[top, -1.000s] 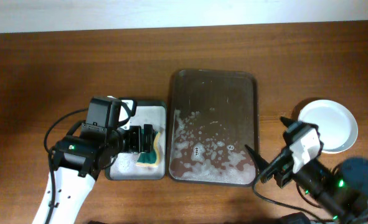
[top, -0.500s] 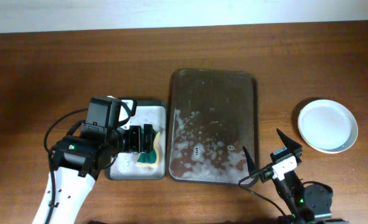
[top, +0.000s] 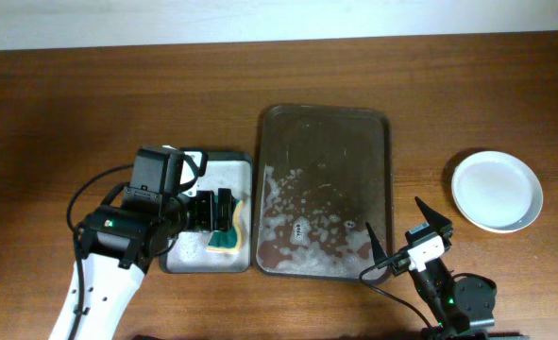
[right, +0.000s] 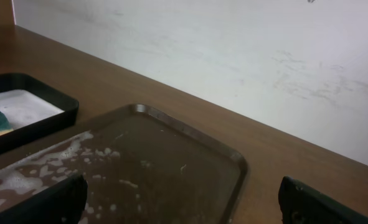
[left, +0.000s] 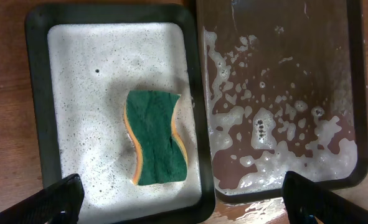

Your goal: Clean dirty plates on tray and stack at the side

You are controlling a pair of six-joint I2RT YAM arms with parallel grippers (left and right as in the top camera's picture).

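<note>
The large dark brown tray [top: 326,142] lies mid-table with no plates on it and white soap foam over its front half. It also shows in the left wrist view [left: 283,74] and the right wrist view [right: 165,162]. White plates [top: 497,191] with no red smears sit on the table at the right; I cannot tell how many are stacked. My left gripper [top: 224,210] [left: 184,205] is open and empty above the green-and-yellow sponge [left: 155,138]. My right gripper [top: 394,213] [right: 184,208] is open and empty at the tray's front right corner.
A smaller dark tray [top: 179,263] [left: 37,93] with foamy whitish water holds the sponge [top: 227,236], just left of the large tray. Its rim shows in the right wrist view [right: 47,121]. A white wall [right: 233,50] stands behind the table.
My right arm has drawn back from beside the plates toward the table's front edge and a little left. The left arm, sponge and plates have not moved.
</note>
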